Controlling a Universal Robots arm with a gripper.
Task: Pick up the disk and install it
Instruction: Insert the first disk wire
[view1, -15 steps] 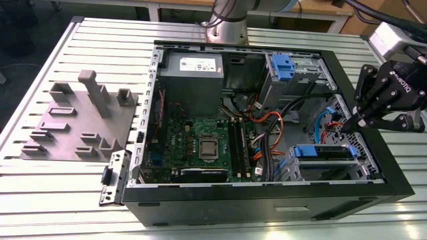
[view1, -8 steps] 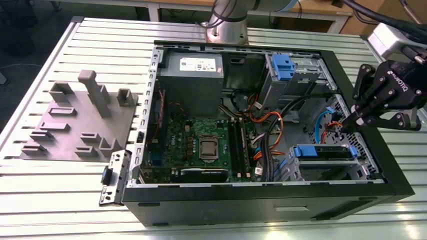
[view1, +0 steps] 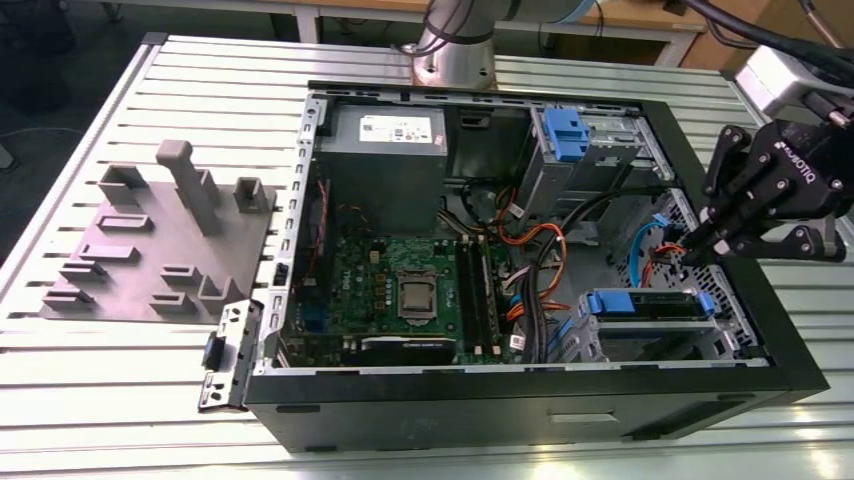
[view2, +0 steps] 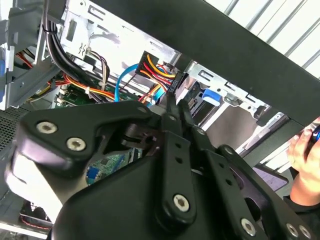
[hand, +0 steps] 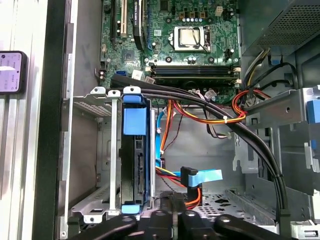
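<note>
The disk sits on edge in its blue carrier, inside the metal drive cage at the exterior view's right, near the case front. In the first wrist view the disk stands in the cage slot, with its blue end towards the motherboard. My gripper hovers above the case's right wall, just beyond the cage, apart from the disk. In both wrist views the gripper has its black fingers pressed together with nothing between them.
The open black computer case holds a motherboard, a grey power supply, another blue-tabbed carrier and orange and blue cables. A grey fixture plate lies on the slatted table. A hand is beside the case.
</note>
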